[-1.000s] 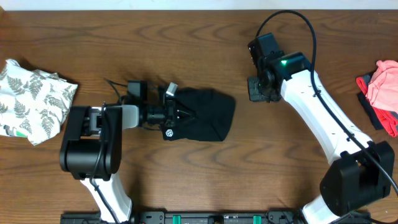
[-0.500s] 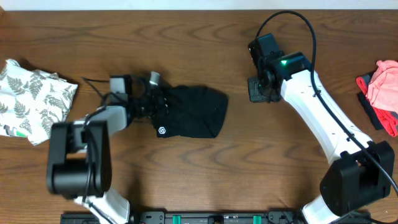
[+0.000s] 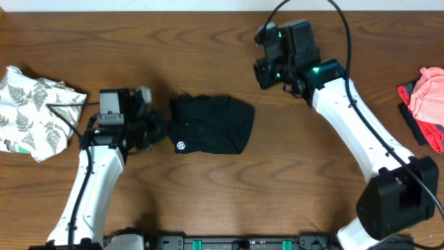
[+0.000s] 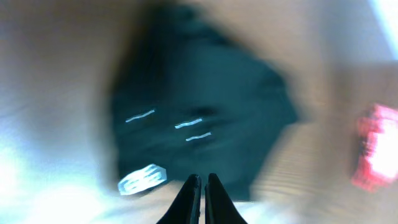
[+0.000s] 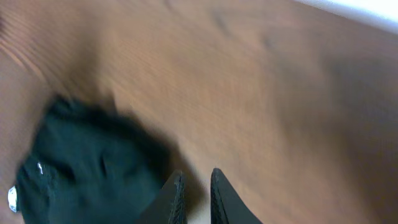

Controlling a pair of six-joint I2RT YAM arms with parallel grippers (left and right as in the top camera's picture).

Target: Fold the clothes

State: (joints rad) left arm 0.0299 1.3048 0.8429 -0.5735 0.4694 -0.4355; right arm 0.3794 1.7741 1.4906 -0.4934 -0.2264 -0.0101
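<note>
A folded black garment (image 3: 211, 125) with a small white logo (image 3: 182, 146) lies flat at the table's middle. My left gripper (image 3: 162, 129) sits just left of it, shut and empty, its tips apart from the cloth's edge. The blurred left wrist view shows the garment (image 4: 199, 118) beyond the closed gripper (image 4: 203, 182). My right gripper (image 3: 263, 72) hovers above and to the right of the garment, holding nothing. In its wrist view the gripper (image 5: 196, 180) shows a narrow gap over bare wood, with the black garment (image 5: 87, 162) to its left.
A white fern-print cloth (image 3: 38, 111) lies crumpled at the left edge. A pink piece (image 3: 429, 94) on a black piece with red trim (image 3: 414, 119) sits at the right edge. The table is brown wood (image 3: 208, 42).
My left gripper has lifted away from the black garment and drawn back to the left. The right arm has lifted and swung toward the far side, its jaws parting slightly.
</note>
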